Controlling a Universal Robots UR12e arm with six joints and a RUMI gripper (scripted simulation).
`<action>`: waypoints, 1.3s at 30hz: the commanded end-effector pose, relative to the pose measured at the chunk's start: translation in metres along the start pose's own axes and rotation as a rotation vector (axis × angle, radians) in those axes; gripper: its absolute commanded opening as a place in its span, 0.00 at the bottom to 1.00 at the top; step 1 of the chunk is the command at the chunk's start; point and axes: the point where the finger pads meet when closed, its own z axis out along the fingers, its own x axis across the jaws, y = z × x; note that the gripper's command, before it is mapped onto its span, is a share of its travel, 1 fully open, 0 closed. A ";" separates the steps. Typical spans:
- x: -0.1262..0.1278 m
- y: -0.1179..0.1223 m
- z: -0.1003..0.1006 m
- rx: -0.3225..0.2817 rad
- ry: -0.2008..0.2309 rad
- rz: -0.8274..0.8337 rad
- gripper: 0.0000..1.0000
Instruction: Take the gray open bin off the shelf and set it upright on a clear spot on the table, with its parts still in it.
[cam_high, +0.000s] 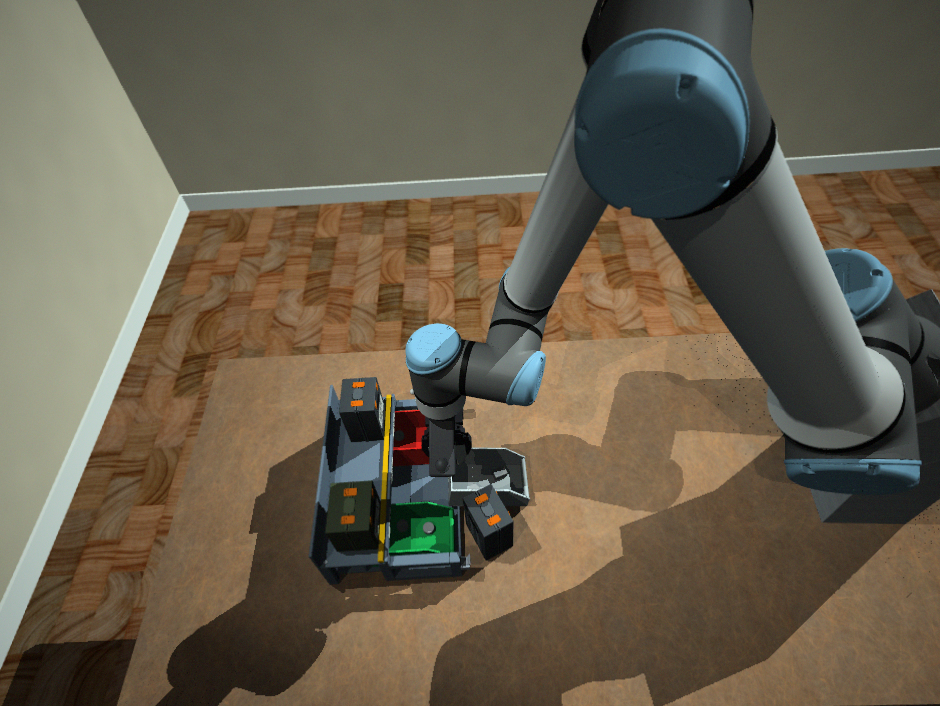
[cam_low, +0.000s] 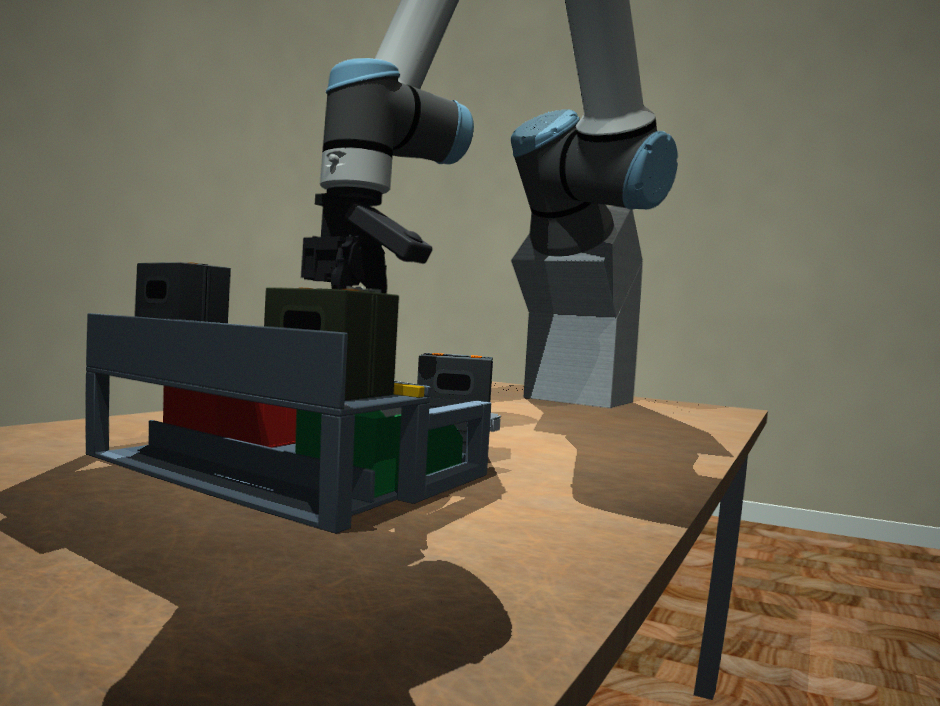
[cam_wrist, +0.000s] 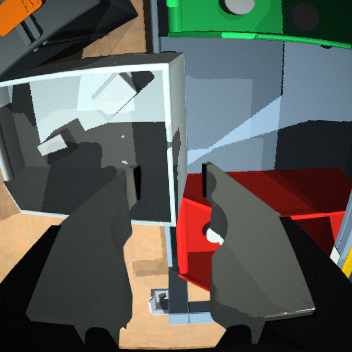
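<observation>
The gray open bin (cam_high: 501, 460) (cam_wrist: 145, 145) stands upright at the shelf's robot side, its near wall by the shelf lip. At least two pale parts (cam_wrist: 115, 95) lie in it. What it rests on is hidden. My gripper (cam_wrist: 171, 167) is open by a modest gap and points down at the bin's shelf-side wall. In the wrist view, one fingertip is over the bin's inside and the other over the shelf side, with a visible gap to each side of the wall. Contact is not visible. The shelf (cam_high: 425, 568) (cam_low: 220, 357) (cam_wrist: 225, 110) stands on the table (cam_high: 562, 645) (cam_low: 471, 645).
A red bin (cam_high: 410, 427) (cam_low: 227, 416) (cam_wrist: 196, 225) and a green bin (cam_high: 414, 524) (cam_wrist: 210, 20) sit on the lower shelf. Two boxes (cam_high: 360, 410) (cam_low: 330, 307) stand on the upper shelf. A dark box (cam_high: 490, 524) (cam_low: 455, 379) (cam_wrist: 75, 35) stands turned close beside the gray bin.
</observation>
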 end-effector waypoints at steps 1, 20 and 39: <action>0.001 0.000 0.000 0.000 0.001 0.000 0.20; 0.000 0.000 0.012 0.000 0.001 0.000 0.20; 0.000 0.000 0.025 0.000 0.001 0.000 0.20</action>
